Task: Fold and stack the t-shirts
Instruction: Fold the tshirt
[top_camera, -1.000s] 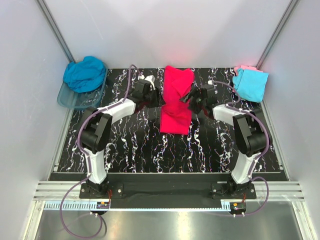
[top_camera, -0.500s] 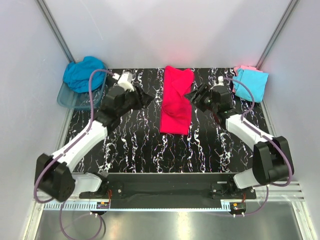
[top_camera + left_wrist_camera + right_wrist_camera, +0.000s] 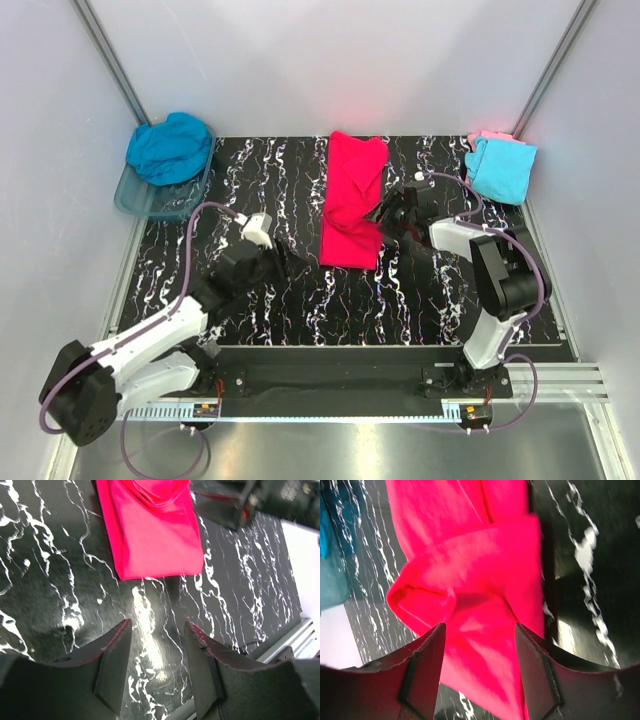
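Overhead camera looks down on the black marbled table (image 3: pixel 330 300); both close wrist cameras share the bright pink-red cloth shirt (image 3: pixel 352 205).

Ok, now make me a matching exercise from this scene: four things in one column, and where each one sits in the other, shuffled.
Things:
1. bright pink-red shirt
2. teal-blue shirt
3. light cyan shirt
4. left gripper

Places:
A. far right corner, lying over a pale pink shirt
B. above the black marbled table, jaws apart, holding nothing
C. middle of the table, folded into a long strip
D. far left corner, heaped on the clear plastic tub

Pairs: 1-C, 2-D, 3-A, 4-B
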`<move>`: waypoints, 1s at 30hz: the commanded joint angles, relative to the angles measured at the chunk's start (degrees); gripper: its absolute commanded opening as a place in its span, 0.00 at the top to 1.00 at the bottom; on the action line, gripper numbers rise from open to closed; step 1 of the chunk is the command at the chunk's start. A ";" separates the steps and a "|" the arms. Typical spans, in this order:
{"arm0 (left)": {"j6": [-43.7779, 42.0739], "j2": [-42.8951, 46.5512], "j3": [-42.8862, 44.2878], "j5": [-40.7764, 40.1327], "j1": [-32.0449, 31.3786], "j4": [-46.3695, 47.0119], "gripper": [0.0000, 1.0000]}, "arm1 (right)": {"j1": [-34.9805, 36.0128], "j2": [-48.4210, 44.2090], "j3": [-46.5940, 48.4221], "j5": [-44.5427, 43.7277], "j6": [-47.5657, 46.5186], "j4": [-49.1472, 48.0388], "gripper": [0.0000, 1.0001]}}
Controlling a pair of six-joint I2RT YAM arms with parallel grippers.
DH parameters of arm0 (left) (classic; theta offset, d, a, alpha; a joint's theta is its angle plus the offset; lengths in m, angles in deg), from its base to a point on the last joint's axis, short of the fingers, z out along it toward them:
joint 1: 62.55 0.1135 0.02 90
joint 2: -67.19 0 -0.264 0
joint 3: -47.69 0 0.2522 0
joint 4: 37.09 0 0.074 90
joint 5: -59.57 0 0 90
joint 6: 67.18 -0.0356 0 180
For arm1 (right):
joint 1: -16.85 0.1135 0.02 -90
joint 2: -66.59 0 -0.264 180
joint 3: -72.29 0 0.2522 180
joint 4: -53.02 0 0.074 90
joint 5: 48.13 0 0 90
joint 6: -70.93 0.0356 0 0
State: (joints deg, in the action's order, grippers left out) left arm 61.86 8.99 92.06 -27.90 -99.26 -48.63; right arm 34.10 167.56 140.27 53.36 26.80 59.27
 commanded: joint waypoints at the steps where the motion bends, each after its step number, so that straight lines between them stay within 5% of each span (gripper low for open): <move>1: 1.47 5.01 -3.44 -4.54 -2.75 4.72 0.50 | 0.15 2.03 4.67 -0.41 -2.10 -2.07 0.37; 12: 4.02 14.15 -13.91 -7.53 -7.32 2.53 0.51 | 0.15 7.66 10.82 1.43 -2.10 -0.49 0.44; 18: 2.09 17.67 -12.07 -9.38 -7.32 -2.04 0.51 | 0.15 8.46 10.30 2.14 -1.40 -0.84 0.79; 27: 2.09 16.62 -11.45 -9.64 -7.32 -2.13 0.52 | 0.15 6.09 8.98 -0.23 -3.50 1.88 0.76; 30: 2.26 17.15 -11.89 -9.73 -7.41 -2.13 0.53 | 0.15 4.51 8.45 -3.30 -6.31 3.55 0.85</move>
State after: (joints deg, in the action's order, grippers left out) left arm 64.73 25.71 78.25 -36.28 -106.38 -52.13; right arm 34.10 175.43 148.92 53.47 23.96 60.87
